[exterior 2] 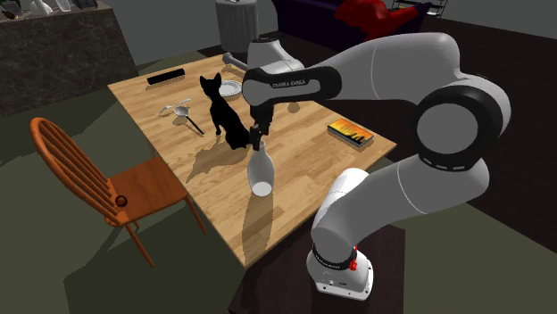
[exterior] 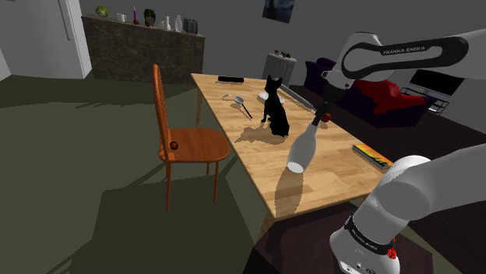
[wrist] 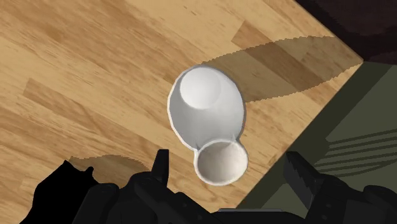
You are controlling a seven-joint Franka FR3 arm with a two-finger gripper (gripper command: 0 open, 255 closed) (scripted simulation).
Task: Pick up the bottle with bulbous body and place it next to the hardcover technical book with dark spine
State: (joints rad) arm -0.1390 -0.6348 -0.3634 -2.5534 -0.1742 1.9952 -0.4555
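Shoulder view. A white bottle point(exterior: 302, 148) is being shown over the wooden table point(exterior: 335, 175), near the black cat figure point(exterior: 274, 109), on the cat's side toward the stand. A bulbous body is being drawn in to a slim neck, and the surface is plain white. The bottle is being seen tilted, neck up at the gripper point(exterior: 320, 118) and base toward the table's near edge. Whether the base is touching the wood cannot be told. A flat book point(exterior: 371, 156) with an orange-yellow cover is being seen farther from the cat than the bottle. "FRANKA EMIKA" is being read on the arm point(exterior: 405, 50).

Second exterior view. The bottle point(exterior 2: 260, 169) is being shown just beside the cat point(exterior 2: 223, 111), directly under the gripper point(exterior 2: 257, 141), with its round base turned toward the camera. The book point(exterior 2: 350, 132) is being seen well apart from the cat, near the table's edge.

Wrist view. The bottle point(wrist: 205, 108) is being viewed down its length, round mouth nearest and wide body beyond. The fingers point(wrist: 160, 167) are being held wide apart. The neck is between them and is being touched by neither, so nothing is being gripped.
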